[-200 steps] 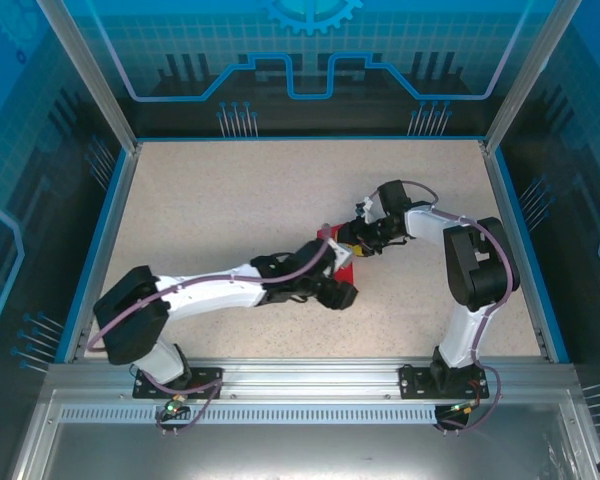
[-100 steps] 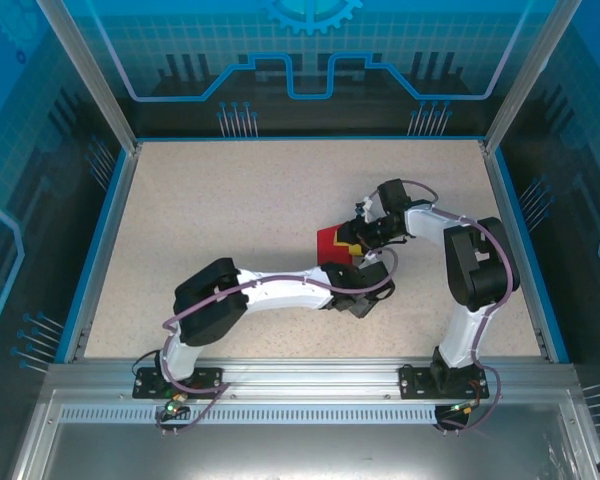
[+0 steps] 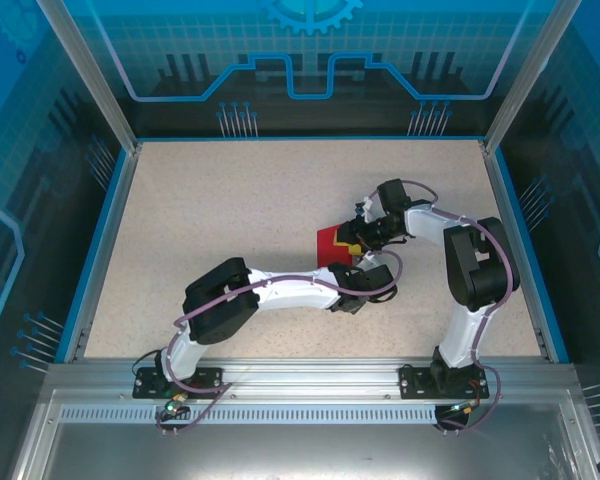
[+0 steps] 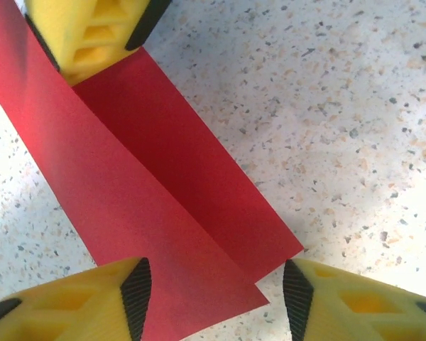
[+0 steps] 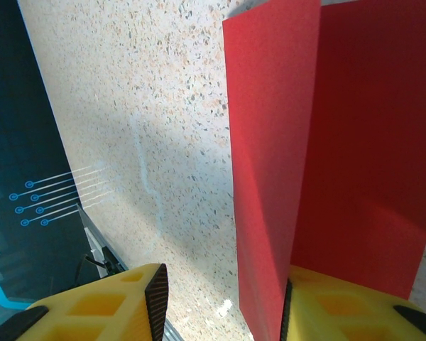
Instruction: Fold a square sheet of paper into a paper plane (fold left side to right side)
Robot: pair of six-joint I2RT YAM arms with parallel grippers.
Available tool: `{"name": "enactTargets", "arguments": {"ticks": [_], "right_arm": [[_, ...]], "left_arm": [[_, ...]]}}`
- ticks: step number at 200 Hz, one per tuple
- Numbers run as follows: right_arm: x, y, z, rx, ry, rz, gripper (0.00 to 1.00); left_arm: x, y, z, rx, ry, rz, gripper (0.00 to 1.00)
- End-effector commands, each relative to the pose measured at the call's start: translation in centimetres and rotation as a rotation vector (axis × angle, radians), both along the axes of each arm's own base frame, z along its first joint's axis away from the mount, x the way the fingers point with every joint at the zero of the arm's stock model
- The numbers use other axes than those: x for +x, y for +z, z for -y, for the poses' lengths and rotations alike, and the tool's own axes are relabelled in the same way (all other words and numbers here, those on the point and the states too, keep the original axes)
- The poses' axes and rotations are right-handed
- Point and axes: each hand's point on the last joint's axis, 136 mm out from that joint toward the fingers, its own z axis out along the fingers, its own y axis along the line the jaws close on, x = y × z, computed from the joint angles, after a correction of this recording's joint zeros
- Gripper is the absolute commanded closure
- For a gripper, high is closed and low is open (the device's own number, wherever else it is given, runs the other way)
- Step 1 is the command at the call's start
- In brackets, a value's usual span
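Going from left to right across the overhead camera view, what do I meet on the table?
First the left arm's black elbow joint, then the folded bright red paper sheet, then the right arm's black elbow joint.

Speckled table (image 3: 230, 220), blue patterned walls (image 3: 310, 60)

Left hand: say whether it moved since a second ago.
Yes. The left hand slid rightward in the top view, toward the table's blue right edge.

White arms (image 3: 292, 293), purple cables (image 3: 177, 322), yellow claws (image 4: 216, 291) (image 5: 224, 298)
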Motion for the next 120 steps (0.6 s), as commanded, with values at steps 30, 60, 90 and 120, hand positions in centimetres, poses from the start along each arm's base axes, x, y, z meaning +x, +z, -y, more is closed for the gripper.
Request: {"name": "enactTargets", "arguments": {"ticks": [30, 60, 90, 120], "right_arm": [[0.0, 0.5, -0.1, -0.015, 0.008, -0.004, 0.56], [0.0, 0.4, 0.0, -0.027, 0.011, -0.001, 0.56], [0.1, 0.7, -0.1, -0.026, 0.025, 0.015, 0.56], [0.9, 2.0, -0.1, -0.005, 0.024, 0.071, 0.54]], "left_arm": [[0.2, 0.4, 0.3, 0.01, -0.017, 0.03, 0.76], [0.0, 0.6, 0.3, -0.004, -0.02, 0.028, 0.87], [-0.1, 1.0, 0.2, -0.025, -0.02, 0.026, 0.98], [-0.4, 1.5, 0.2, -0.097, -0.023, -0.018, 1.0]]}}
